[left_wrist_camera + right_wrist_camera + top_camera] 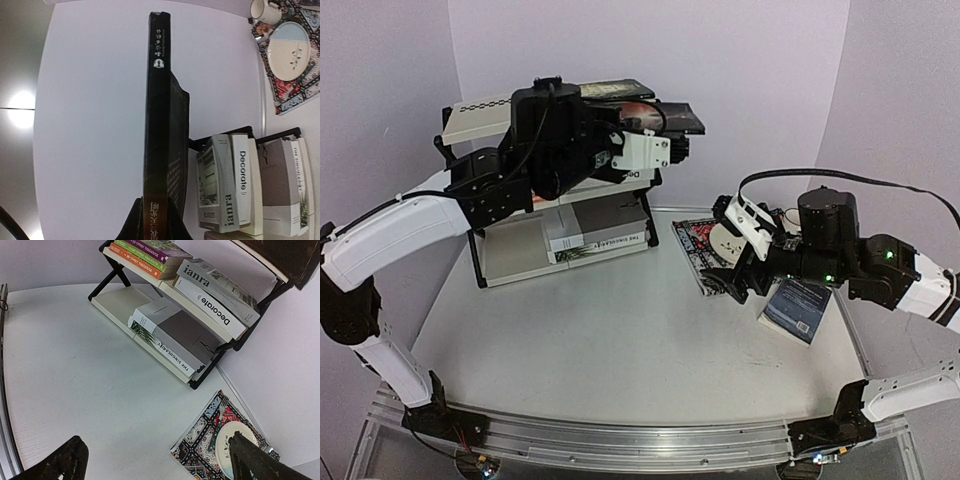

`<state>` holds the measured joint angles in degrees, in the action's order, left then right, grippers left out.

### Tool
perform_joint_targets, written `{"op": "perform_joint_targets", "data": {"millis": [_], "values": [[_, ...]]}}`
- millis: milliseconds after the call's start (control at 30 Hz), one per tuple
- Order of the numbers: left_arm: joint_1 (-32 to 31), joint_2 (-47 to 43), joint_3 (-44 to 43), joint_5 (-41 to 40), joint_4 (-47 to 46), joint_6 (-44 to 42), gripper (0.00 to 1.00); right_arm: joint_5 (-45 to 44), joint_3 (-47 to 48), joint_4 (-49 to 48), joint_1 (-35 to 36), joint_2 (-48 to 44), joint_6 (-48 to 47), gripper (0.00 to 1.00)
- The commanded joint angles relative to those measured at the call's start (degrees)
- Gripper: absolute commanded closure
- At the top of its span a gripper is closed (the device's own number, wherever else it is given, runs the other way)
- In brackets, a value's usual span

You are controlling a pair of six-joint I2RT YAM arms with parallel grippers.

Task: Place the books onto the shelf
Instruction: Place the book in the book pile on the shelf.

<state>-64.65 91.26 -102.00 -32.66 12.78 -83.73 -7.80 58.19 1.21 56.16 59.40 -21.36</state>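
Item: dark blue book (pixel 798 308), flat at the right edge of the table (pixel 620 350), just outboard of the right pincer (pixel 733 283), long axis roughly far-to-near; that pincer gapes wide, empty, and its arm is nearer. Also: left pincer (pixel 156 214) clamped on black book (pixel 159 100) at top tier of the shelf (pixel 480 118) (blue book shows overhead only, not from right wrist)

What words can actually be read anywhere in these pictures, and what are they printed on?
"Decorate": spine of the white-spined book.
"ianra", perhaps "laura": the grey book lying on it.
"THE SINGULARITY": spine of the bottom white book.
Spine of the black book: white and gold characters that I cannot read.
Spines of the coloured paperbacks: too small.
Cover of the dark blue book: blurred.
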Motion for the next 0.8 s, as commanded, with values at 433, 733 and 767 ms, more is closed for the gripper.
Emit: {"op": "perform_joint_targets", "data": {"millis": [433, 733, 767], "values": [[14.82, 13.00, -21.63, 11.96, -17.27, -13.64, 1.00, -2.26, -1.47, -2.27, -0.24, -2.57, 1.92, 0.02], [22.06, 19.18, -27.46, 17.11, -10.63, -9.73, 1.00, -1.51, -2.24, -1.83, -0.24, -3.61, 3.29, 0.02], [22.62, 19.85, -27.49, 17.05, -10.46, -9.81, 1.00, -1.33, -2.33, -1.83, -0.24, -3.76, 3.43, 0.02]]}}
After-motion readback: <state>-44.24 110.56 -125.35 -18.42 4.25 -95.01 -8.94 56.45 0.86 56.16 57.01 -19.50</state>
